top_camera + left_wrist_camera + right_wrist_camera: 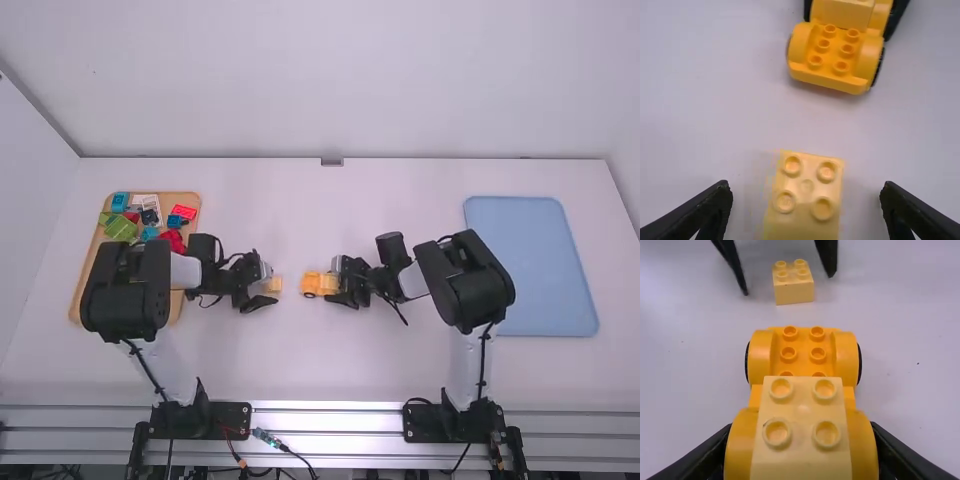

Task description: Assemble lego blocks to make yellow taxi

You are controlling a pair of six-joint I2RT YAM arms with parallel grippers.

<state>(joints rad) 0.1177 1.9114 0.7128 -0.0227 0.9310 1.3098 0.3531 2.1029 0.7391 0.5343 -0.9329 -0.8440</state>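
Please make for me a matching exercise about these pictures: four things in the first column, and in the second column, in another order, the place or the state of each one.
Things:
1. Blue tray
2. Left gripper
3. Right gripper
4. Wooden tray

Places and states:
A. Open, one finger on either side of a loose pale yellow block
B. On the left side of the table, with blocks of several colours in it
C. Partly open around the wheeled yellow base
D. On the right side of the table

Right pairs: 1-D, 2-A, 3-C, 4-B
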